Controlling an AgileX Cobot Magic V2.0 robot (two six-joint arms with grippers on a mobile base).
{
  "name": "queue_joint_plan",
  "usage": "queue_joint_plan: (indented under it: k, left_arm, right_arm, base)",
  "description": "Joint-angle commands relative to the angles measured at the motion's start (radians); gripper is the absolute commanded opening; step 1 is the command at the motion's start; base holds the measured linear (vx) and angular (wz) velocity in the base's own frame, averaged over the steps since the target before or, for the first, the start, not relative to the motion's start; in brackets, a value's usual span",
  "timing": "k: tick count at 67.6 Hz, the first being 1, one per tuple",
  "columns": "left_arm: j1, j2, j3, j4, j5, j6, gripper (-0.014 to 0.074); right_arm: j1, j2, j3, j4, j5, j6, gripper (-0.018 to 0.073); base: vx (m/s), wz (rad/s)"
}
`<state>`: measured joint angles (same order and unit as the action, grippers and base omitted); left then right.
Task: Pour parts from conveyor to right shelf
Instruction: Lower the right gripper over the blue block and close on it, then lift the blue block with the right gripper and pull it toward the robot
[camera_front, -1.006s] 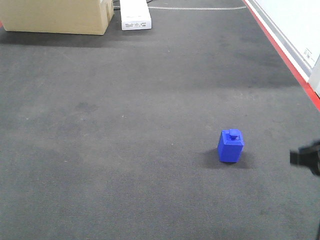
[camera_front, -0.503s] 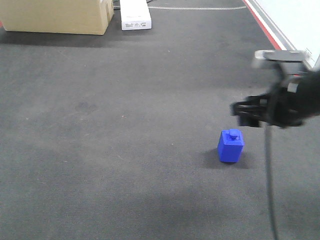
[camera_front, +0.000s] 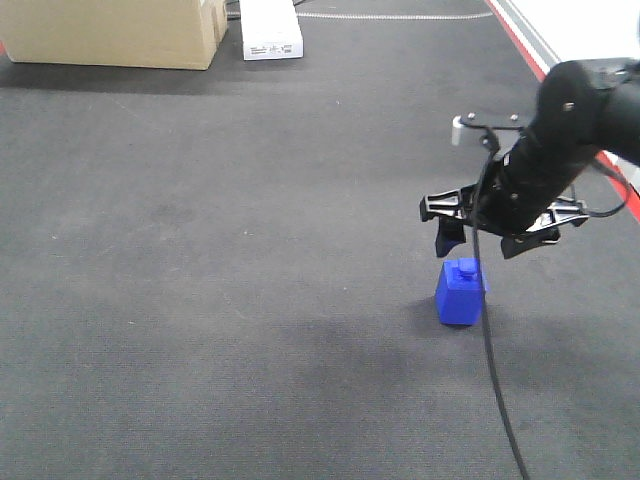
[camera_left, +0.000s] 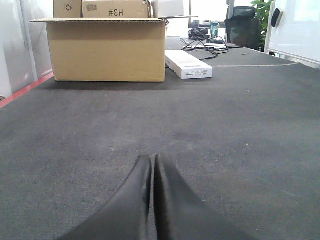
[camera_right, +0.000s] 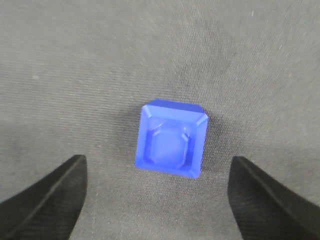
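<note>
Far left, back of belt: cardboard box (camera_front: 110, 30), with a flat white carton (camera_front: 270, 30) just beside it on its right. Both sit on the conveyor (camera_front: 230, 260), a dark grey felt-like surface that fills most of the front view.

Left wrist view: left gripper (camera_left: 151, 160) is well above the belt, its fingers (camera_left: 125, 210) pressed together with only a hairline seam between them and nothing held. It points toward the cardboard box and white carton, well apart from both.

Right of centre: blue block (camera_front: 460, 293) stands upright on the belt, knob up, shadow falling to its left. It's alone, well away from the boxes.

Right gripper (camera_front: 483, 243) hangs just above the block, pointing down, jaws spread wide. In the right wrist view the block sits between the two dark fingers (camera_right: 50, 197), with clear belt showing on both sides, so no contact. The block is offset slightly toward the lower part of that view. I can't tell the vertical clearance over the knob.

Black cable (camera_front: 497, 380) drops from the right arm past the block's right side toward the bottom edge.

Far right: red side rail (camera_front: 560, 100) runs diagonally along the belt edge.
</note>
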<state>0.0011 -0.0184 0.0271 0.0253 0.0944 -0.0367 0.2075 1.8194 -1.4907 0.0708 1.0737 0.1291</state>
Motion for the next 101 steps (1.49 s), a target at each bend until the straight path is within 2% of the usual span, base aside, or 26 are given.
queue_joint_plan:
  k: [1, 15, 24, 32, 41, 48, 54, 64, 73, 83, 88, 101]
  left_arm:
    - [-0.004, -0.005, -0.02, -0.006, -0.073, -0.007, -0.0006]
    - [-0.004, -0.005, -0.02, -0.006, -0.073, -0.007, -0.0006]
    - [-0.004, -0.005, -0.02, -0.006, -0.073, -0.007, -0.0006]
    - [-0.004, -0.005, -0.02, -0.006, -0.073, -0.007, -0.0006]
    - [-0.004, -0.005, -0.02, -0.006, -0.073, -0.007, -0.0006]
    - [-0.004, -0.005, -0.02, -0.006, -0.073, -0.007, -0.0006]
    - [-0.004, -0.005, -0.02, -0.006, -0.073, -0.007, -0.0006]
    - [-0.004, -0.005, -0.02, -0.006, -0.073, -0.007, -0.0006]
    - [-0.004, -0.005, -0.02, -0.006, -0.073, -0.007, -0.0006]
    - [-0.004, -0.005, -0.02, -0.006, -0.073, -0.007, -0.0006]
    - [-0.004, -0.005, -0.02, -0.006, -0.073, -0.007, -0.0006]
    - [-0.004, -0.005, -0.02, -0.006, -0.073, -0.007, -0.0006]
  right_arm:
    - [-0.002, 0.001, -0.058, 0.001, 0.019, 0.01, 0.0568]
    - [-0.002, 0.082, -0.077, -0.005, 0.042, 0.012, 0.0552]
    - [-0.002, 0.11, -0.077, -0.004, 0.037, 0.012, 0.0482]
    - [-0.002, 0.125, -0.077, -0.003, 0.035, 0.012, 0.0339]
    - [-0.002, 0.119, -0.077, -0.003, 0.014, 0.011, 0.0122]
    - [-0.002, 0.084, -0.077, -0.005, -0.014, 0.012, -0.0013]
    - [-0.002, 0.033, -0.077, -0.013, -0.037, 0.011, -0.0011]
    - [-0.021, -0.052, -0.077, -0.084, -0.038, 0.013, -0.0009]
    - [-0.109, -0.117, -0.077, -0.06, -0.013, 0.011, -0.0008]
    - [-0.2, -0.201, -0.063, -0.039, 0.0, -0.044, -0.0008]
    - [-0.224, -0.275, 0.003, -0.05, -0.043, -0.077, -0.0006]
    - [-0.218, -0.479, 0.236, -0.03, -0.24, -0.075, -0.0005]
  base:
    - [0.0, 0.0]
    - [0.0, 0.0]
    - [0.0, 0.0]
    - [0.0, 0.0]
    - [0.0, 0.0]
    - [0.0, 0.0]
    - [0.0, 0.0]
    - [0.0, 0.0]
    - [0.0, 0.0]
    - [0.0, 0.0]
    - [0.0, 0.0]
    - [0.0, 0.0]
